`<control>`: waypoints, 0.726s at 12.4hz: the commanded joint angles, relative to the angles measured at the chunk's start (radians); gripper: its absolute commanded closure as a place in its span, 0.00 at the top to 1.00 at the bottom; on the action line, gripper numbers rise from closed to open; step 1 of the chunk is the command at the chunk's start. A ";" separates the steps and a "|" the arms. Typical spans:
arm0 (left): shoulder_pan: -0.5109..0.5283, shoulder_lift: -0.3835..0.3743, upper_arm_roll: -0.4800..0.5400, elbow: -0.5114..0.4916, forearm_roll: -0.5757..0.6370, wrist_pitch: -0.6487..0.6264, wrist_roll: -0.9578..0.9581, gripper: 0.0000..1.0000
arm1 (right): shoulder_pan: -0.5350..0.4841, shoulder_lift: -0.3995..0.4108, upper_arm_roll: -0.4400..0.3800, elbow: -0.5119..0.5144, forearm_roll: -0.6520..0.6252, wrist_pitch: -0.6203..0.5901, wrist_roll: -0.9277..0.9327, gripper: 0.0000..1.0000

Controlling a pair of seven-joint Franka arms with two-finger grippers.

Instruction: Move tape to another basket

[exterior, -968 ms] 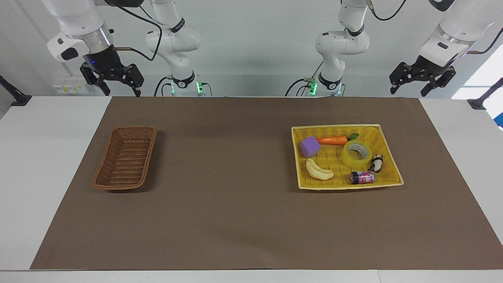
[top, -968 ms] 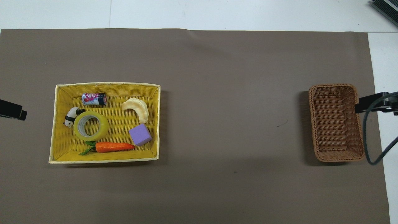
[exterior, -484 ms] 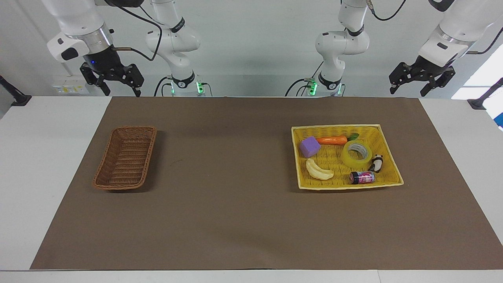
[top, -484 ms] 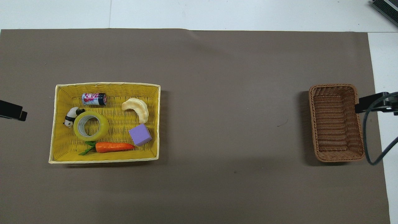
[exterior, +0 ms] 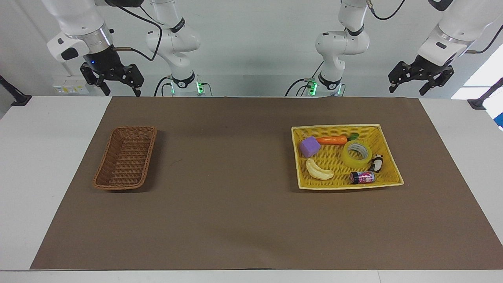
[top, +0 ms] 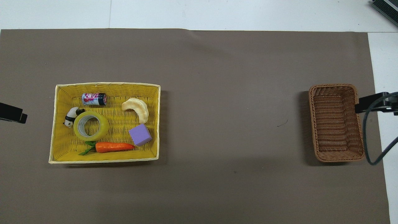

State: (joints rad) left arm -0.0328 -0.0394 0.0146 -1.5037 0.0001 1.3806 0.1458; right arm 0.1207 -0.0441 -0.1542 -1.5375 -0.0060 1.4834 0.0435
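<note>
The tape [exterior: 357, 154] is a yellow translucent roll lying flat in the yellow rectangular tray [exterior: 387, 147], beside a panda figure; it also shows in the overhead view [top: 91, 125]. The dark brown wicker basket [exterior: 125, 158] stands empty toward the right arm's end of the table, also in the overhead view [top: 336, 122]. My left gripper [exterior: 406, 92] hangs open and empty, high over the table's left side, above the tray's end. My right gripper [exterior: 122, 93] hangs open and empty, high above the basket's end.
The tray also holds a carrot [exterior: 332, 140], a purple cube [exterior: 309, 146], a banana [exterior: 318, 170], a small can [exterior: 362, 177] and a panda figure [exterior: 377, 162]. A brown mat [exterior: 235, 204] covers the table.
The left gripper has drifted slightly. The right gripper, the tape and the baskets have not visibly moved.
</note>
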 commanded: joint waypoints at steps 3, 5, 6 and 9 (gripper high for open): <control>-0.001 -0.040 0.004 -0.073 0.006 0.026 0.023 1.00 | -0.012 -0.003 0.002 0.000 0.020 -0.009 0.001 1.00; -0.001 -0.043 0.004 -0.142 0.006 0.090 0.029 1.00 | -0.010 -0.003 0.002 0.000 0.020 -0.009 0.001 1.00; 0.001 -0.050 0.004 -0.191 0.006 0.135 0.029 1.00 | -0.010 -0.003 0.002 0.000 0.020 -0.009 0.001 1.00; 0.001 -0.074 0.005 -0.373 0.006 0.317 0.049 1.00 | -0.012 -0.003 0.002 0.000 0.020 -0.009 0.001 1.00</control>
State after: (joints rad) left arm -0.0327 -0.0532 0.0157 -1.7325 0.0001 1.5832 0.1626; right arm 0.1207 -0.0441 -0.1542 -1.5375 -0.0060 1.4834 0.0435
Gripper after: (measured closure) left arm 0.000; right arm 0.000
